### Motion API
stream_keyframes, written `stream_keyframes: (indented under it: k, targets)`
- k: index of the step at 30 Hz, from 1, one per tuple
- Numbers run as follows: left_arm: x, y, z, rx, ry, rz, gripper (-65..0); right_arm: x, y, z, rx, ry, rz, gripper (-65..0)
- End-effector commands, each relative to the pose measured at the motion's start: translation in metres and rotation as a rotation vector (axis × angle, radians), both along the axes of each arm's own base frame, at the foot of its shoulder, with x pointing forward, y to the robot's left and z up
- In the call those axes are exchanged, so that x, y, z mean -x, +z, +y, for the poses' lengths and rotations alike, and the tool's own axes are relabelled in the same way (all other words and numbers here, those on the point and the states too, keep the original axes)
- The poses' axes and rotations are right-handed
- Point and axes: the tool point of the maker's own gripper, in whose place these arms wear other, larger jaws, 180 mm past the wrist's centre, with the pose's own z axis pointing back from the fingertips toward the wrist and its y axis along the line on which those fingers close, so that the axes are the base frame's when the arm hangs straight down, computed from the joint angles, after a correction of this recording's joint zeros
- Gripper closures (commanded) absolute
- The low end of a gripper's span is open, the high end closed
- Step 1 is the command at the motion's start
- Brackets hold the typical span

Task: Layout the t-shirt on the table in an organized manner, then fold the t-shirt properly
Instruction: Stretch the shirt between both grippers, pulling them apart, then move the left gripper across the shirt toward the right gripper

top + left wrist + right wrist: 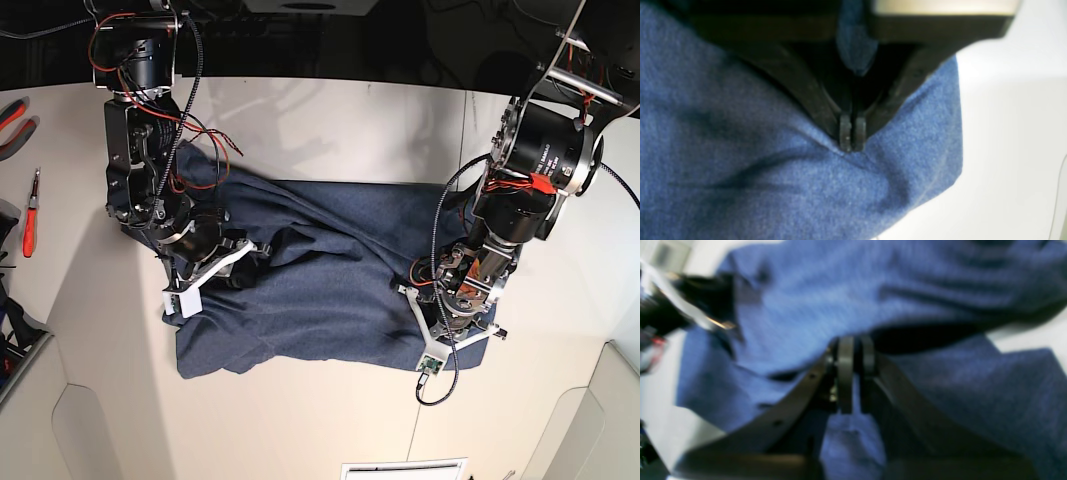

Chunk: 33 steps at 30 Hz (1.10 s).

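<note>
While the shirt (330, 270) lies crumpled across the middle of the table (330, 130), the left gripper (852, 135) is pinched tight on a fold near its edge, and the right gripper (853, 373) is nearly closed with cloth between its fingers.

Bare table (320, 420) in front of the t-shirt (330, 270); red tools (30, 220) lying far off to one side.
</note>
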Motion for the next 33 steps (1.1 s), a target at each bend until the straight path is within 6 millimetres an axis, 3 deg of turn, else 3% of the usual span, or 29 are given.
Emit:
stream_keyframes:
  k: [1, 7, 11, 16, 19, 22, 25, 33]
  targets:
    - [-0.010, 0.012, -0.001, 0.005, -0.006, -0.021, 0.0, -0.012, 0.011, -0.004, 0.007, -0.015, -0.043, -1.6]
    - [-0.015, 0.020, 0.003, 0.003, 0.000, -0.050, 0.0, 0.014, -0.032, -0.047, 0.209, -0.128, 0.084, 0.0]
    - [-0.023, 0.042, -0.020, 0.091, -0.006, -0.087, 0.0, 0.042, -0.055, -0.076, 0.288, -0.173, 0.141, 0.0]
    - [-0.022, 0.097, -0.098, 0.289, -0.232, -0.167, 0.0, 0.080, -0.077, -0.096, 0.329, -0.177, 0.217, 0.0]
    - [0.003, 0.136, -0.160, 0.440, -0.487, -0.186, 0.0, 0.094, -0.085, -0.101, 0.327, -0.192, 0.247, 0.0]
    - [0.041, 0.164, -0.217, 0.599, -0.749, -0.155, 0.0, 0.098, -0.085, -0.102, 0.322, -0.196, 0.259, 0.0]
    - [0.055, 0.162, -0.246, 0.658, -0.795, -0.094, 0.0, 0.098, -0.082, -0.100, 0.320, -0.182, 0.269, 0.0]
    - [0.095, 0.119, -0.320, 0.674, -0.913, 0.057, 0.0, 0.115, -0.085, -0.084, 0.292, -0.080, 0.366, 0.0]
